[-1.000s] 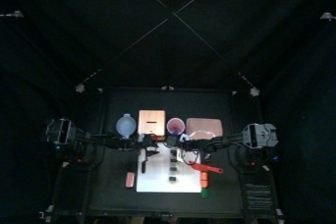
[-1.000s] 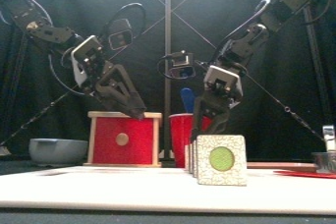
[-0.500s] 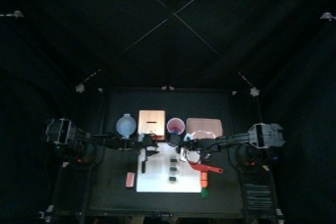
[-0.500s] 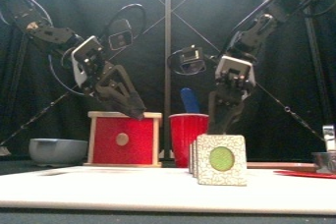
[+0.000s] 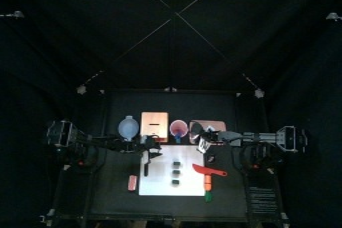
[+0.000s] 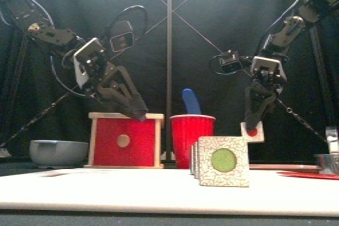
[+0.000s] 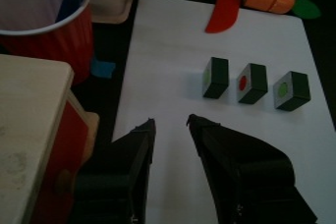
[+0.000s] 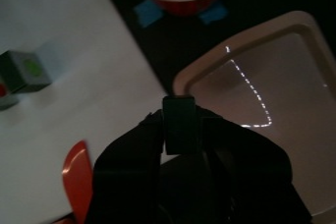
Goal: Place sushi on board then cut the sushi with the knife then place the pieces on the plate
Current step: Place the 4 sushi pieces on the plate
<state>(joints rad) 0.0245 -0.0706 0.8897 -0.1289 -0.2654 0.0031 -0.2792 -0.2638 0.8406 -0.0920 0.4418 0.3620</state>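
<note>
Right tool [image 8: 180, 141] has swung toward 1 o'clock, gripping a piece [image 8: 179, 110] over the rim of the plate [image 8: 282, 81]; early release could spill it. Left tool [image 7: 171, 135] hangs open.

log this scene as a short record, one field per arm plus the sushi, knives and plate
left gripper: fingers open, empty, above the white cutting board
right gripper: fingers shut on a sushi piece, raised at the pink tray rim
on board: three sushi pieces in a row, apart
pink tray: visible part bare
red knife: blade lying on the board
blue knife: standing in the red cup
</note>
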